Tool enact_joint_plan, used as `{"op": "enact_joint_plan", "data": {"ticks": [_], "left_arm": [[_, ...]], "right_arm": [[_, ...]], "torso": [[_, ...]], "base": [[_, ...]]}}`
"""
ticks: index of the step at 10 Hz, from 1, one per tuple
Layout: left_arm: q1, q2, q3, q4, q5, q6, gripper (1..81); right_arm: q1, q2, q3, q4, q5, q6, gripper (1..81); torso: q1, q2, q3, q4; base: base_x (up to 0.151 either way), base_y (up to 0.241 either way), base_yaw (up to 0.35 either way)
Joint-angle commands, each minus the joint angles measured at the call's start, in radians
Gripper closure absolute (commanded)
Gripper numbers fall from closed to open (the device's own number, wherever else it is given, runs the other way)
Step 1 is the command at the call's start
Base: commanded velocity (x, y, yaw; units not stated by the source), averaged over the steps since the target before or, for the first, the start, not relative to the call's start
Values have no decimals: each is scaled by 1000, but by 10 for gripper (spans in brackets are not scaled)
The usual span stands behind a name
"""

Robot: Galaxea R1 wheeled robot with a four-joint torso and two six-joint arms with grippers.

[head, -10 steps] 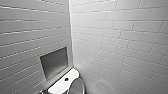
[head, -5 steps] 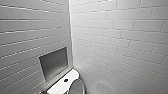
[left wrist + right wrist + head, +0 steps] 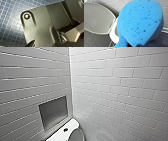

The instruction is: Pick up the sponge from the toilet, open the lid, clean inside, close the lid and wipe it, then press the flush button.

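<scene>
The right pincer (image 3: 139,45) is judged to be clamped on the sponge (image 3: 140,21): the blue pad is carried in the air close before the wrist and is pinched in at its near edge. Whether the left pincer (image 3: 31,44) is apart or together cannot be told. It hangs over a floor (image 3: 10,25) of small blue tiles, well apart from the work.

Beyond the sponge, the white rim (image 3: 113,35) of the toilet is seen, with the lid (image 3: 96,18) apparently raised beside it. The sponge is therefore held above or just beside the open bowl. Whether it touches the rim cannot be told. In the head view the tank top (image 3: 60,135) with its flush button (image 3: 65,129) lies at the lower edge, below a niche (image 3: 53,111) in the tiled wall.

Several faults may be expected. The grip seems to be taken near one edge of a soft pad, so under pressing or rubbing the sponge could be twisted out and dropped into the bowl. Much of the right wrist's sight is blocked by the pad, so contact with the ceramic may be misjudged and too much force applied. The raised lid could be struck by the arm and knocked down onto it.
</scene>
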Motion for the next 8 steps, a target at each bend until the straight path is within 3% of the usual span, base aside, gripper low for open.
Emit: {"op": "enact_joint_plan", "data": {"ticks": [1,3,5,6,8], "left_arm": [[-42,-1,-3,1,61,1,10],[-42,2,-3,-1,61,1,10],[-39,1,-3,-1,61,1,10],[-38,-1,-3,-3,59,1,10],[-38,2,-3,-4,61,1,10]], "right_arm": [[119,-47,25,1,-21,15,811],[149,-51,33,3,-24,17,811],[184,-51,33,3,-25,17,811],[207,-50,34,6,-27,17,811],[285,-47,31,3,-56,26,811]], "torso": [[61,-94,-87,0],[96,-154,-114,0],[140,-223,-178,0],[97,-156,-210,0],[136,-216,-173,0]], "base": [[0,0,0],[0,0,0],[0,0,0],[0,0,0],[0,0,0]]}}
